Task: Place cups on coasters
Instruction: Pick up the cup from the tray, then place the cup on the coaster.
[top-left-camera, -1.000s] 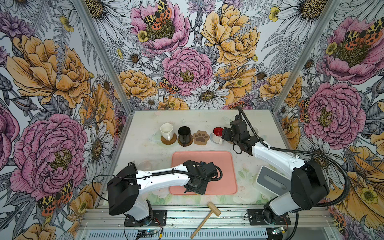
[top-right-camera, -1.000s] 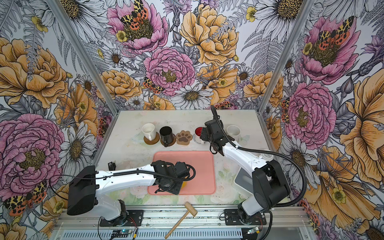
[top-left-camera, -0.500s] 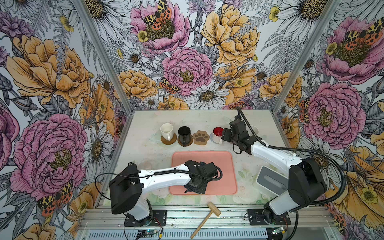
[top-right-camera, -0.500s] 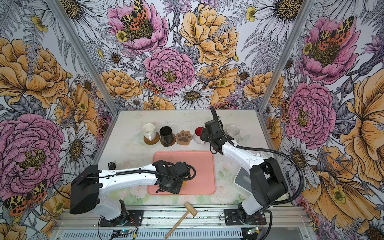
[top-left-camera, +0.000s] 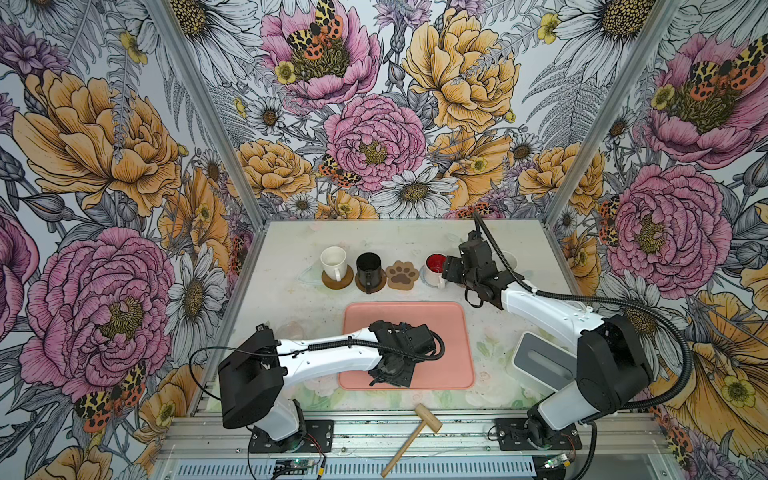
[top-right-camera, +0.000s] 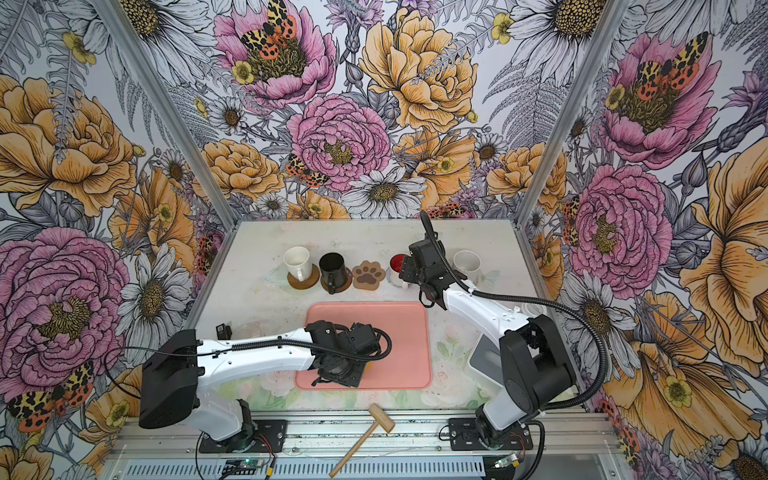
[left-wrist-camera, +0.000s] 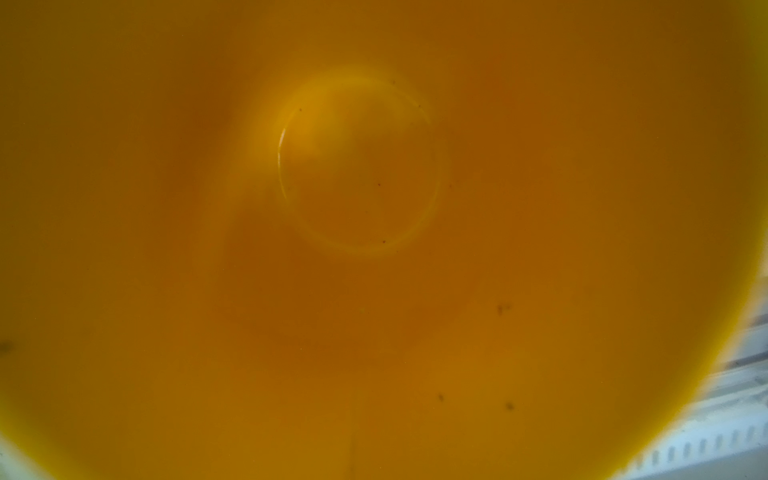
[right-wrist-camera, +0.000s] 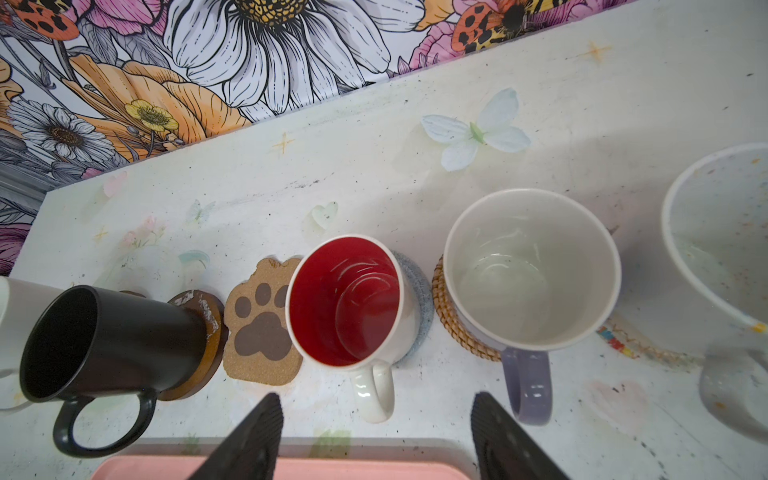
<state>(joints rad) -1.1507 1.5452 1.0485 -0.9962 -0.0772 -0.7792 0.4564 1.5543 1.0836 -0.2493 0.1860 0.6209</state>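
Note:
My left gripper (top-left-camera: 392, 372) hangs low over the pink tray (top-left-camera: 451, 332), shut on the yellow cup (left-wrist-camera: 361, 166). The cup's inside fills the left wrist view, and the gripper hides it from above. At the back, a white cup (top-left-camera: 333, 262) and a black cup (top-left-camera: 368, 268) stand on brown disc coasters (top-left-camera: 337, 279). The paw coaster (top-left-camera: 402, 275) is bare. The red-inside cup (right-wrist-camera: 345, 299) stands on a grey-blue coaster (right-wrist-camera: 420, 299), the lavender cup (right-wrist-camera: 528, 266) on a tan woven coaster (right-wrist-camera: 449, 324) and a speckled white cup (right-wrist-camera: 715, 249) on a pale coaster (right-wrist-camera: 636, 347). My right gripper (right-wrist-camera: 377, 409) is open above the red-inside cup's handle.
A wooden mallet (top-left-camera: 415, 432) lies on the front rail. A grey-white box (top-left-camera: 536, 361) sits front right beside the tray. The right arm (top-left-camera: 544, 311) reaches across the table's right side. Walls stand close on three sides.
My left gripper's jaws have drawn in over the tray. The right gripper has shifted slightly left toward the red-inside cup.

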